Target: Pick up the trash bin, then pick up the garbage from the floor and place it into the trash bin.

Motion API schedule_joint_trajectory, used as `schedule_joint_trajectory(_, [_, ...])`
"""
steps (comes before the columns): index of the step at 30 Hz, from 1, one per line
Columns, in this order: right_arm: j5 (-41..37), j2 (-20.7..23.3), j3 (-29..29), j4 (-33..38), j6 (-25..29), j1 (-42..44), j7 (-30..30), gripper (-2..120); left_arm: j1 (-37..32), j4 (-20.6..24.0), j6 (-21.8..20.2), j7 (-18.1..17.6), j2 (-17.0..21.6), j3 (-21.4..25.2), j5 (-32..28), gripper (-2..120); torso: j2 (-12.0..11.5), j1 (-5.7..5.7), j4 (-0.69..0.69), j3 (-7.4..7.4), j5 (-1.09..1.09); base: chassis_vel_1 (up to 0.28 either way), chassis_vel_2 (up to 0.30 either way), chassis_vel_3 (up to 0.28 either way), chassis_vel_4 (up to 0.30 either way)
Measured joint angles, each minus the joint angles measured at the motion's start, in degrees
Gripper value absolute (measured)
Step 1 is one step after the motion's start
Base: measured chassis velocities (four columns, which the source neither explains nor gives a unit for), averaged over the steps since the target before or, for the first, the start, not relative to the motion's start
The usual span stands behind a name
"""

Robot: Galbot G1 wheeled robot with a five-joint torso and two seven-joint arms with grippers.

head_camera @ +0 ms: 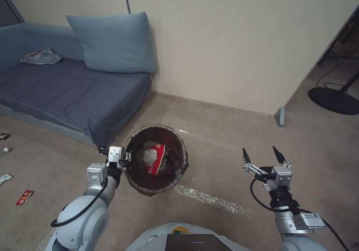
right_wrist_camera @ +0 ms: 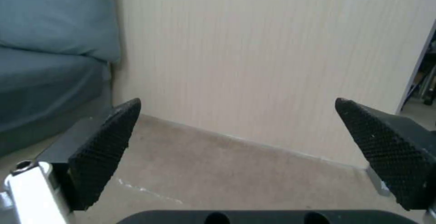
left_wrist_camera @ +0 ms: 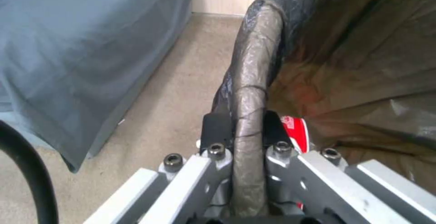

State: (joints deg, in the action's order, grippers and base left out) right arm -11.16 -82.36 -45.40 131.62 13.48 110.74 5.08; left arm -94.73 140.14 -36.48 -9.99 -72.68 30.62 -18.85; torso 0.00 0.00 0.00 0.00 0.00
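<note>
The trash bin (head_camera: 176,142), round and lined with a dark bag, hangs tilted over the carpet in front of me. My left gripper (head_camera: 127,156) is shut on its left rim; the left wrist view shows the bag-wrapped rim (left_wrist_camera: 257,64) pinched between the two black pads of the left gripper (left_wrist_camera: 247,127). A red-white carton (head_camera: 155,159) (left_wrist_camera: 296,128) lies inside the bin. More garbage is on the floor at far left: a red wrapper (head_camera: 24,197), a white tissue (head_camera: 4,178) and a dark wrapper (head_camera: 3,136). My right gripper (head_camera: 261,154) (right_wrist_camera: 236,132) is held open and empty to the bin's right.
A blue-grey sofa (head_camera: 71,90) with a pillow (head_camera: 114,42) stands at back left, a grey plastic bag (head_camera: 41,56) on its seat. A beige wall (head_camera: 232,45) is behind. A tape strip (head_camera: 211,199) crosses the carpet. A black round stand base (head_camera: 333,99) sits at far right.
</note>
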Motion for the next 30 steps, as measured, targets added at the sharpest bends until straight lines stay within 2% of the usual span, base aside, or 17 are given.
schedule_joint_trajectory(15, [0.3, -1.2, 1.3, 0.0, -0.3, -1.2, -0.1, 100, -1.3, 0.5, -0.3, 0.2, -0.5, 0.0, 0.7, 2, 0.0, 0.00, 0.00, 0.00, 0.00, 0.006, 0.007, 0.007, 0.007])
schedule_joint_trajectory(30, [0.2, -0.6, 1.7, -0.6, -0.7, -1.9, -0.3, 100, -2.5, 0.9, -0.2, 0.3, -1.6, 0.2, 1.3, 2, 0.0, 0.00, 0.00, 0.00, 0.00, 0.065, 0.067, 0.071, 0.067])
